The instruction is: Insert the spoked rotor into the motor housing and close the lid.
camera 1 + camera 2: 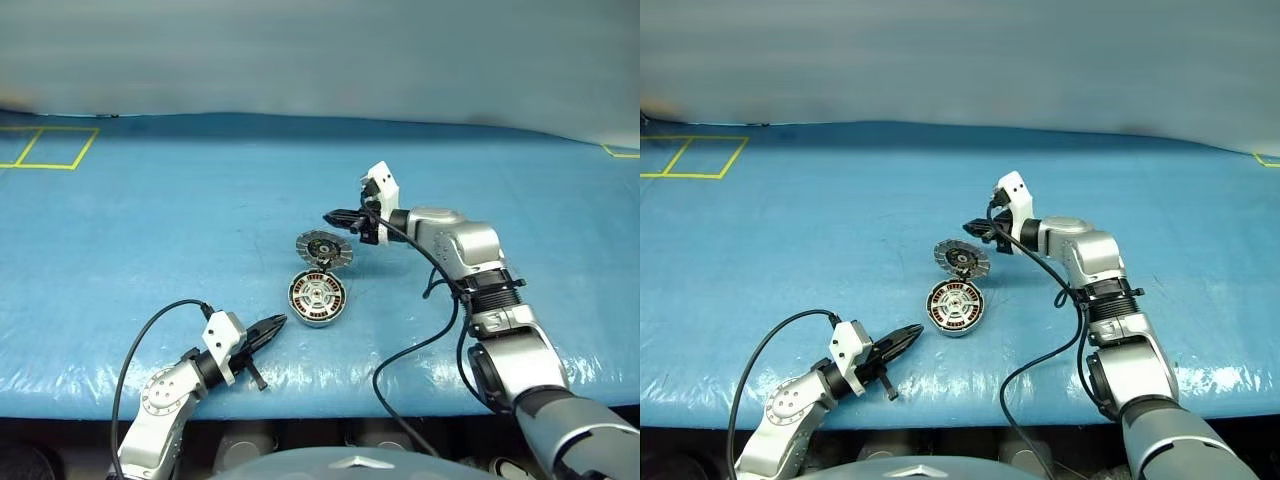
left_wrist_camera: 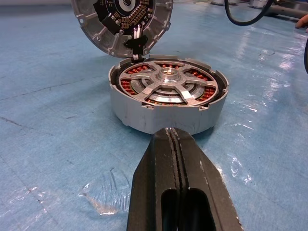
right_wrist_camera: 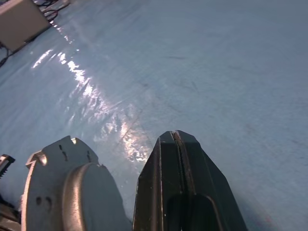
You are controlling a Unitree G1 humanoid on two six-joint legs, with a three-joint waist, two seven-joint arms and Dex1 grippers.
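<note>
Silver spoked rotor (image 2: 167,85) sits inside the round silver motor housing (image 2: 144,113); ribbed grey lid (image 1: 323,248) stands tilted open; left end effector (image 1: 270,327) and right end effector (image 1: 335,216) are both closed, empty

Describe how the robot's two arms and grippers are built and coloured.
Both arms are silver-grey metal with rounded joint shells. The right arm has a black ribbed band on the forearm. Each carries a white block by its gripper, with a loose black cable looping back. The left gripper and right gripper have two tapered black fingers.
</note>
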